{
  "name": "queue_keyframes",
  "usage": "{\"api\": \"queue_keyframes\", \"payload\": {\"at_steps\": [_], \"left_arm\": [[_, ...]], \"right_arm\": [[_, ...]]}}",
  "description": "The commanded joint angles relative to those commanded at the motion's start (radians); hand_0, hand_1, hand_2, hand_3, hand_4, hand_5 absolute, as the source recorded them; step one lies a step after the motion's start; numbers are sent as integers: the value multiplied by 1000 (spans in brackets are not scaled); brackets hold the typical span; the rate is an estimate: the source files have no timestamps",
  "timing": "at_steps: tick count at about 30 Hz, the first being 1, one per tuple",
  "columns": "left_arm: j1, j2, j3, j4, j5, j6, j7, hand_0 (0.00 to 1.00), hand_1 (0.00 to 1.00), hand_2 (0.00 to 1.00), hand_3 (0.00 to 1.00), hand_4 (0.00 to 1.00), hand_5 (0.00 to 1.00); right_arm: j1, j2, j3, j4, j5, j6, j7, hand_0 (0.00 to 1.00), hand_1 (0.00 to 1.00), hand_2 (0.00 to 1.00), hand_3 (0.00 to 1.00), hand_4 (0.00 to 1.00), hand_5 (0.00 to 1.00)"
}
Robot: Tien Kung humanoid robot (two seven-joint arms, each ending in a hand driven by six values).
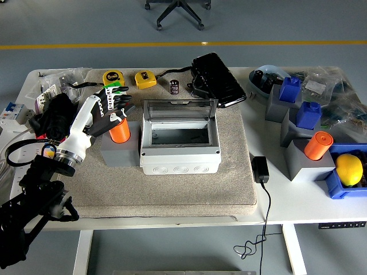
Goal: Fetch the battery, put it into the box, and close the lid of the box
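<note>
An orange cylinder battery (121, 131) stands upright on a grey block (120, 151) at the left of the beige mat (172, 189). My left hand (116, 105) hovers just above and behind the battery's top. Its fingers are spread and its thumb reaches the battery's upper rim, without closing on it. The grey box (179, 152) sits at the mat's middle, right of the battery. Its clear lid (179, 110) stands raised at the back, and the inside is bare. My right arm is out of view.
A second orange cylinder (318, 145) stands on a grey block at the right, near blue blocks (308, 114) and a lemon (349, 169) in a blue bin. Yellow tape measures (145, 79), a small black cylinder (174, 87) and a black pouch (217, 80) lie behind the box. A power adapter (260, 169) sits right of the mat.
</note>
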State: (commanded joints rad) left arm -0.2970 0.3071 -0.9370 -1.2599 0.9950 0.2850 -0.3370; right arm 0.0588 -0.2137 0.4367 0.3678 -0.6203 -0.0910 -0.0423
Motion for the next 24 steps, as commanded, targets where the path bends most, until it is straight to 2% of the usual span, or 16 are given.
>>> {"api": "queue_keyframes", "payload": {"at_steps": [1, 7, 8, 13, 14, 19, 20, 24], "left_arm": [[0, 0, 0, 3, -3, 1, -1, 690, 691, 663, 714, 998, 410], [-2, 1, 20, 30, -33, -10, 8, 690, 691, 663, 714, 998, 410], [-2, 1, 24, 32, -37, -14, 12, 626, 637, 602, 595, 998, 367], [-3, -3, 44, 33, -65, -30, 21, 626, 637, 602, 595, 998, 367], [-4, -5, 47, 33, -68, -29, 21, 580, 566, 556, 540, 998, 303], [-13, -10, 50, 37, -75, -26, 22, 580, 566, 556, 540, 998, 303], [-15, -11, 51, 40, -77, -25, 23, 520, 525, 533, 519, 998, 228], [-22, -18, 53, 52, -87, -22, 25, 520, 525, 533, 519, 998, 228]], "right_arm": [[0, 0, 0, 0, 0, 0, 0, 729, 698, 694, 706, 998, 582], [0, 1, -1, 2, -1, 1, 0, 729, 698, 694, 706, 998, 582], [0, 1, -1, 2, -1, 1, 0, 729, 698, 693, 707, 998, 582], [1, 0, -1, 1, -1, 0, 0, 729, 698, 693, 707, 998, 582], [2, 0, -1, 1, 0, 0, 0, 729, 698, 693, 708, 998, 582], [3, 0, -1, 1, -1, 1, 1, 729, 698, 693, 708, 998, 582], [3, 0, -2, 1, 0, 0, 0, 730, 698, 693, 707, 998, 583], [4, 0, -4, 1, 1, 0, 1, 730, 698, 693, 707, 998, 583]]}}
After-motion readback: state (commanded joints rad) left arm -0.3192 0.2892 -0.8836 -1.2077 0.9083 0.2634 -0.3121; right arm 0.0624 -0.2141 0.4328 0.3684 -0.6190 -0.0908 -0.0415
